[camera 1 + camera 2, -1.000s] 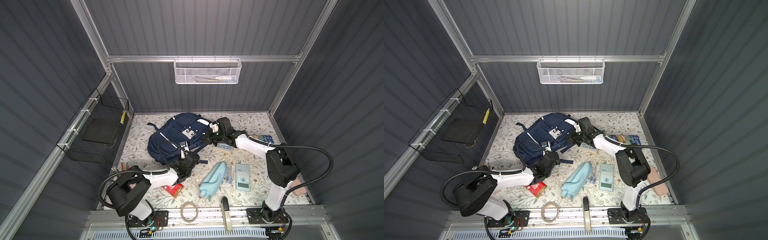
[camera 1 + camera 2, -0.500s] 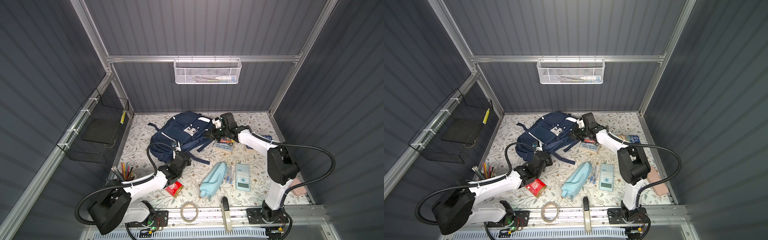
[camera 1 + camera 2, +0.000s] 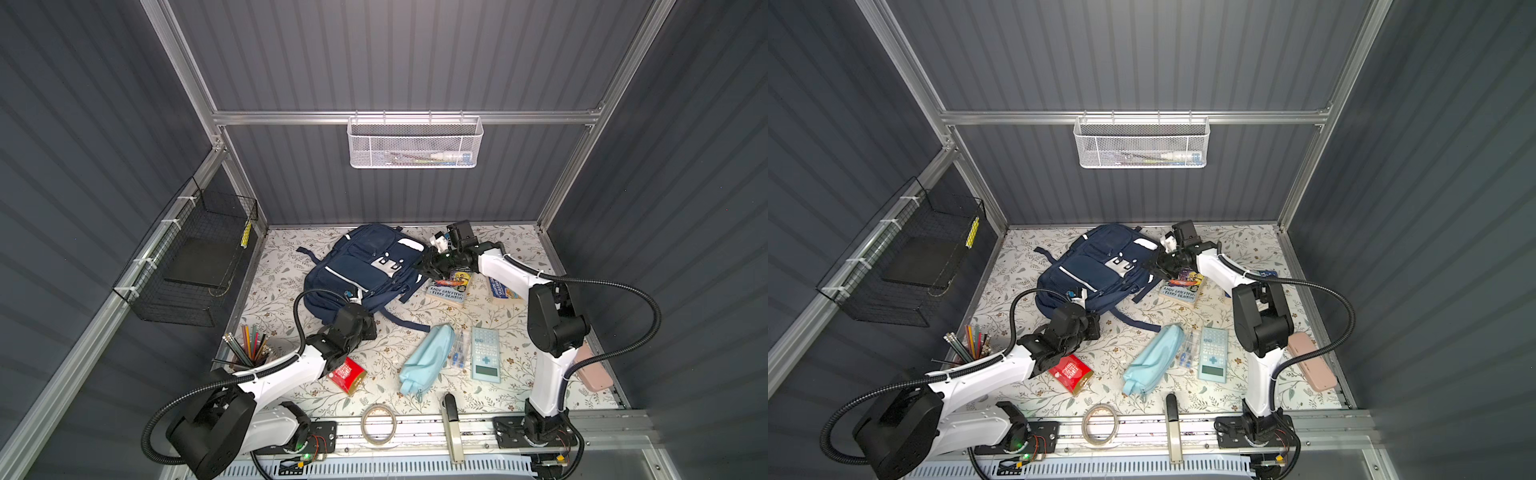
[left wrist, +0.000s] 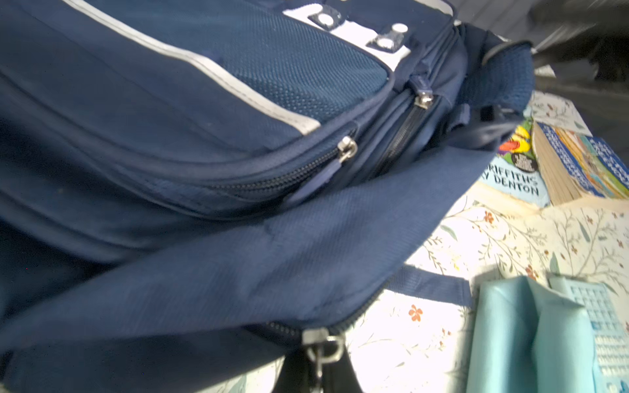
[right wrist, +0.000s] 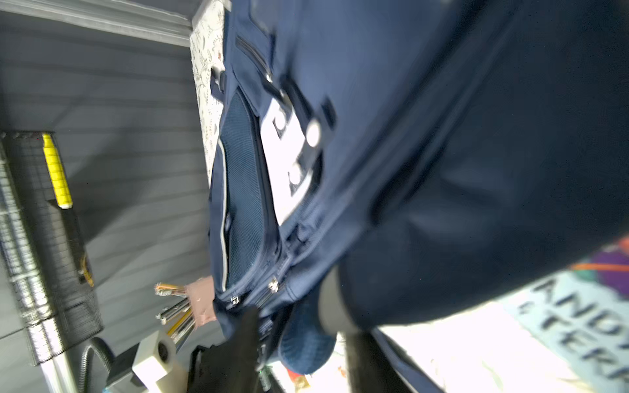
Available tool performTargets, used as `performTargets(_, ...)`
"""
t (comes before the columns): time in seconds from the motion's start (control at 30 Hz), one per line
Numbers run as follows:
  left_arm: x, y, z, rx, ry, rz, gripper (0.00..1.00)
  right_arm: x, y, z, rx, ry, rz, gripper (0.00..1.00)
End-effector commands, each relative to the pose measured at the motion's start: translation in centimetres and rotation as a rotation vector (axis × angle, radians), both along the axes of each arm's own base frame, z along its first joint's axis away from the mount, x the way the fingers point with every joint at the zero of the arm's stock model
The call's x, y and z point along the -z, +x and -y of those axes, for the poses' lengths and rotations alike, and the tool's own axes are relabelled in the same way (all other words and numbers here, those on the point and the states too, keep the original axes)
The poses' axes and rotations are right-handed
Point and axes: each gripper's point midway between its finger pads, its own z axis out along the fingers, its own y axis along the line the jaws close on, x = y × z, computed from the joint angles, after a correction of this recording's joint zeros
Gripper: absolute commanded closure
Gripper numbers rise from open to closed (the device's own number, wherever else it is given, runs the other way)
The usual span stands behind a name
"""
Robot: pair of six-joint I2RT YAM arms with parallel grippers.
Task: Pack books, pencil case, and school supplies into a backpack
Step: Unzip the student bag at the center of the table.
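Nothing is seen packed: the backpack [image 3: 357, 270] lies on the mat [image 3: 490, 320], with 2 books [image 3: 446, 286], the pencil case [image 3: 426, 357], calculator [image 3: 484, 353], packet [image 3: 457, 355] and red pack [image 3: 347, 374] left outside. A zip pull [image 4: 321, 347] is pinched by the left gripper [image 4: 318, 377]; the right gripper [image 5: 303, 350] is spread at the backpack's edge.

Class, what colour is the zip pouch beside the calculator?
Pale blue; the pouch shows best in a top view.

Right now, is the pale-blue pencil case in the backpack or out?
Out. The pencil case lies flat on the table, between the red pack and the calculator, outside the backpack.
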Motion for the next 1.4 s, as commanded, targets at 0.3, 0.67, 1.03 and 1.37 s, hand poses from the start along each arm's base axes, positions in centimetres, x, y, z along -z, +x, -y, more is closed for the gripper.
performTargets(0.3, -1.0, 0.5, 2.4, 0.174, 0.021, -0.005, 1.00, -4.4, -8.5, -2.0, -0.575, -0.550, 1.201, 0.21)
performTargets(0.67, -2.0, 0.2, 2.1, 0.187, 0.024, -0.005, 1.00, -0.7, -13.5, -9.4, -0.977, -0.481, 1.447, 0.25)
performTargets(1.03, -1.9, 0.1, 0.3, 0.136, 0.036, -0.016, 1.00, 3.9, -11.0, -10.7, -1.042, -0.597, 1.444, 0.56)
performTargets(1.37, -0.1, 0.8, -3.6, -0.033, 0.103, -0.090, 1.00, 3.0, -10.8, -8.5, -1.014, -0.585, 1.480, 1.00)
